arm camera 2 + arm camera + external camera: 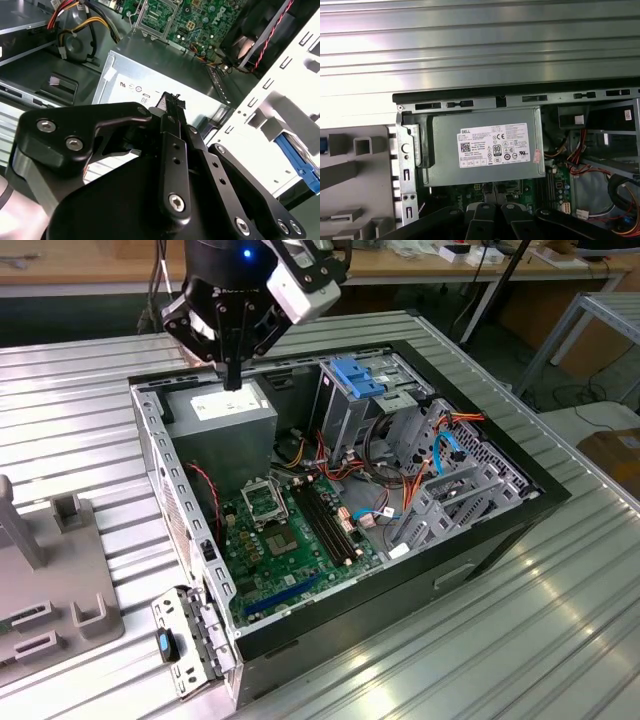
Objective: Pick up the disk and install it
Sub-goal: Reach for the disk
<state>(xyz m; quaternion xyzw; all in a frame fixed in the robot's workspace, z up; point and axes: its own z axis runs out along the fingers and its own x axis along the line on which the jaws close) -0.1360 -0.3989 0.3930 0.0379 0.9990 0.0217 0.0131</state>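
My gripper [232, 378] hangs a little above the grey power supply [222, 412] in the back corner of the open computer case [480, 540]. Its black fingers [171, 125] are pressed together with nothing between them. The disk seems to stand outside the case on the grey fixture [60, 580] at the exterior view's left edge. There it is out of view, well to the left of the gripper. A bright blue rail [298, 159] that I take to be part of it shows past the pale case wall, and a blue sliver [322, 145] sits beside the fixture.
A green motherboard [290, 540] lies in the case. A light-blue ribbed bracket [355, 375] tops the drive cage [440, 475], with orange and blue cables around it. A fan with red wires [250, 35] sits by the case wall. Ribbed metal tabletop [520, 640] surrounds the case.
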